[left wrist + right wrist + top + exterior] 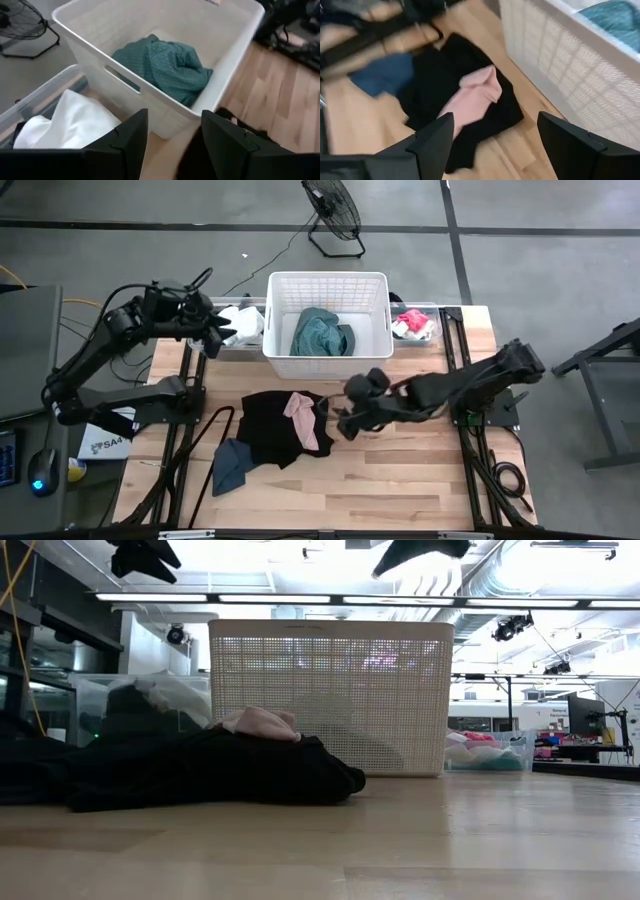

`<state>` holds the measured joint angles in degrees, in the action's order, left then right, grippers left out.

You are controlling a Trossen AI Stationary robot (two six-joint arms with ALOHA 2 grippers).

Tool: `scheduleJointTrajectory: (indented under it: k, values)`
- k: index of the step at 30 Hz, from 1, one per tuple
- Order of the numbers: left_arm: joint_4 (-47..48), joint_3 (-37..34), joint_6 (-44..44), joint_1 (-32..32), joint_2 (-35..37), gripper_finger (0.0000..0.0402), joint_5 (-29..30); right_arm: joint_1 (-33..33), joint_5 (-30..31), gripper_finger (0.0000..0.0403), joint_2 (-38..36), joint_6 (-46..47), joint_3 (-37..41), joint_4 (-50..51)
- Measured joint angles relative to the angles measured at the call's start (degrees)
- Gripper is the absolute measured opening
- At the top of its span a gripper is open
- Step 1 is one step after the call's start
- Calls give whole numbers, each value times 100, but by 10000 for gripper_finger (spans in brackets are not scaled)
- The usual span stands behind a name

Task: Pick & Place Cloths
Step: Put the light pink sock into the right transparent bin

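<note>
A black cloth (272,426) lies at centre frame in the high view, a pink cloth (301,418) on it, a blue cloth (230,464) lower left. The right gripper (341,418), released and empty, hangs just right of them. I judge a pick is starting: it must drop onto the pink cloth. The teal cloth (321,333) is already in the basket (328,280). The left gripper (216,332), open, waits upper left over a bin (228,346).

At least seven cloths (277,428), one basket (327,285), two bins (417,338)

You get even, bright light from ceiling strips (330,598) at twelve o'clock; they glare white, the right wrist view smears, and shadows stay soft.
</note>
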<state>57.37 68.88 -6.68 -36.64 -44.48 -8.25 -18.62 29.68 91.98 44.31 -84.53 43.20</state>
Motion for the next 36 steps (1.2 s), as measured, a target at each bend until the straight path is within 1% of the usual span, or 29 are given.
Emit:
scheduleJointTrajectory:
  k: [3, 6, 11, 14, 18, 20, 27, 33, 36]
  values:
    - [71, 0, 55, 213, 4, 181, 150, 22, -22, 279, 286, -699, 204, -249]
    - [46, -82, 64, 345, 3, 181, 197, 53, -21, 274, 594, -1544, 380, -790]
    - [-5, -377, 46, 521, 10, 181, 194, 184, -123, 253, 1195, -2951, 448, -1641]
    - [12, -529, 46, 627, 10, 181, 175, 335, -127, 236, 1527, -3481, 448, -2172]
    - [26, -622, 46, 764, 10, 181, 109, 578, -156, 213, 1865, -3551, 448, -2806]
    - [30, -634, 46, 840, 10, 181, 109, 696, -204, 205, 1987, -3530, 448, -2968]
    - [122, -643, 48, 975, 117, 181, 85, 949, -1059, 190, 2302, -3558, 448, -2999]
    - [142, -643, 88, 970, 247, 181, 2, 1108, -1065, 177, 2302, -3687, 450, -3014]
    - [173, -643, 102, 968, 322, 181, 4, 1184, -1330, 155, 2302, -3692, 450, -3007]
